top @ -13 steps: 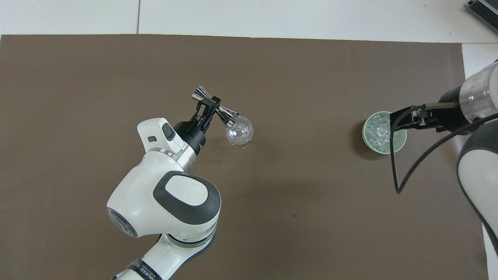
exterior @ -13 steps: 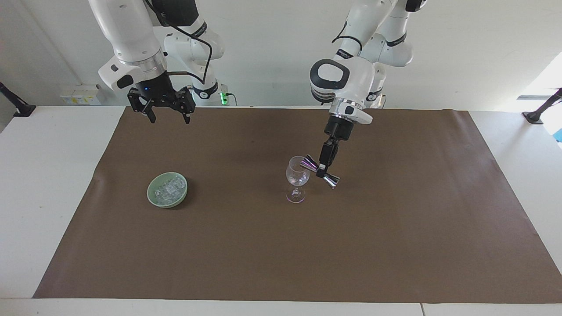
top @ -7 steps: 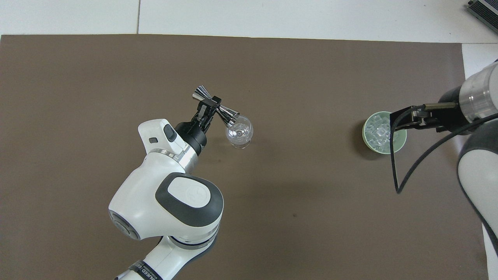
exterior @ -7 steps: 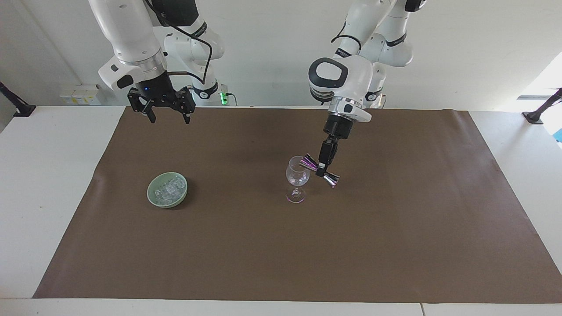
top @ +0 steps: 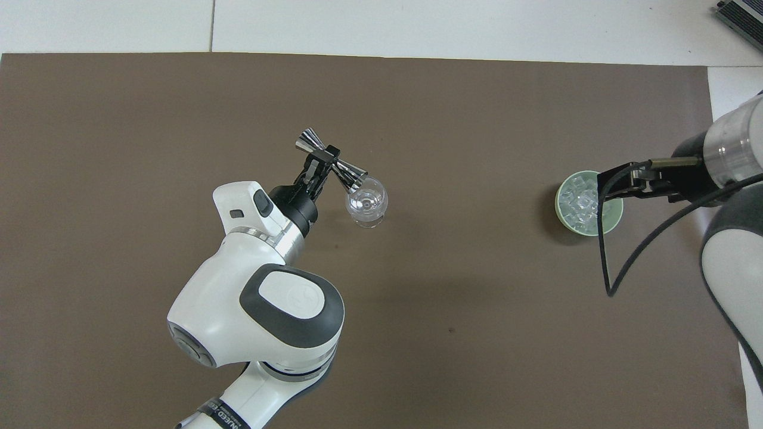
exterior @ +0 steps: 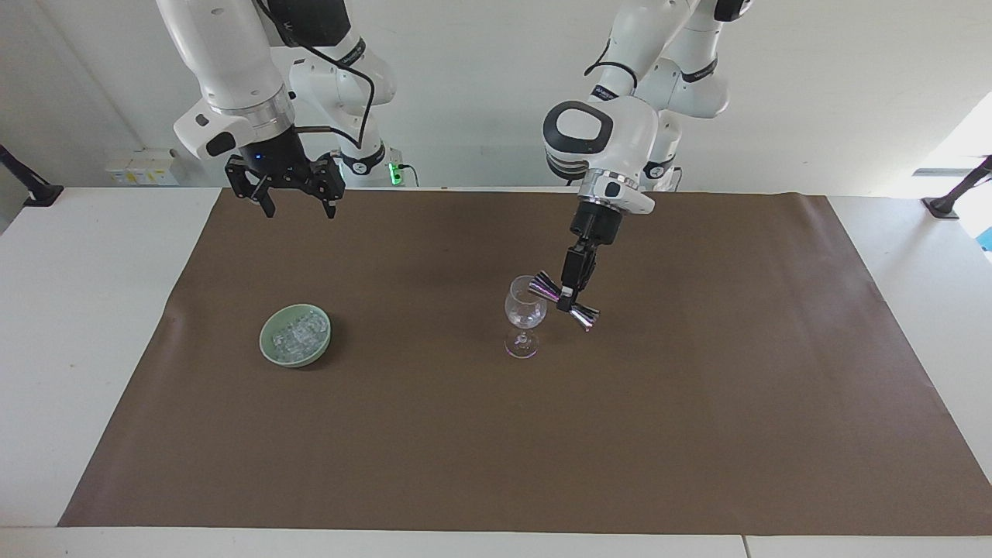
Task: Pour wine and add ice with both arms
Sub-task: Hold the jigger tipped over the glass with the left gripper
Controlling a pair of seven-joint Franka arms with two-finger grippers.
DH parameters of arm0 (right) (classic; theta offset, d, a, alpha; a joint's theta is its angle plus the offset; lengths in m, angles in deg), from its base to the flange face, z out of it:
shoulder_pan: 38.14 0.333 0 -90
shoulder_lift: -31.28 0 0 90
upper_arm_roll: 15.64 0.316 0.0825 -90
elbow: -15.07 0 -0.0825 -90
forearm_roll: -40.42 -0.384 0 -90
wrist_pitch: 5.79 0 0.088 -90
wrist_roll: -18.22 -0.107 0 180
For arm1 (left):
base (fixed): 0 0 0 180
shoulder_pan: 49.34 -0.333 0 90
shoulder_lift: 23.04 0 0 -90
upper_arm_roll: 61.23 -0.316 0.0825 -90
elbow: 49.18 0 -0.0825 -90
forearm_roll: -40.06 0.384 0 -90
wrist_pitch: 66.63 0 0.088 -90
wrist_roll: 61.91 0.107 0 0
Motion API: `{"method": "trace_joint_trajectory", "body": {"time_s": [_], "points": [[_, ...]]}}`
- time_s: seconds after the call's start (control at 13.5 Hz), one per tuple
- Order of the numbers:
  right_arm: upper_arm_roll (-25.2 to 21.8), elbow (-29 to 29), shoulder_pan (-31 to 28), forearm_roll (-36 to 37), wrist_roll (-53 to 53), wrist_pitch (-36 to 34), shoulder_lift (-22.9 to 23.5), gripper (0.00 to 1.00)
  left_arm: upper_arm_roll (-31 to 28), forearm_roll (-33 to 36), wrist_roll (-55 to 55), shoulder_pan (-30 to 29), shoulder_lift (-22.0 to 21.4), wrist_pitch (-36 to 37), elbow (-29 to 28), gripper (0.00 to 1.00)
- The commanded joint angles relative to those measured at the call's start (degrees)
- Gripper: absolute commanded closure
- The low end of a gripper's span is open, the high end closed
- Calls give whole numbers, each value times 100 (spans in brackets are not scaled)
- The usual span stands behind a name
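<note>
Over the glass (exterior: 525,310), the left end effector (exterior: 571,297) grips a tilted jigger (exterior: 564,302). The right end effector (exterior: 295,203) hangs wide open above the mat (exterior: 697,403), with the ice (exterior: 297,333) in its bowl (exterior: 269,346) on the counter.

White jointed arms (exterior: 232,54), silver wrist rings, black cables, dark-grey joint caps, black pincers.

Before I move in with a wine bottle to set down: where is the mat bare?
Bare mat lies between the green bowl of ice and the wine glass, and along the edge farthest from the robots. Crowded only at the glass, where the left pincer tips a metal jigger.
</note>
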Motion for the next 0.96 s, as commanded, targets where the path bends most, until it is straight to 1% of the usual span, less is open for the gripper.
{"method": "trace_joint_trajectory", "body": {"time_s": [0.0,0.89], "points": [[14,151,-66,-131,136,24,-138,0,-64,75,300,127,105,-129,145,100],[14,151,-66,-131,136,15,-138,0,-56,66,476,118,96,-111,119,100]]}}
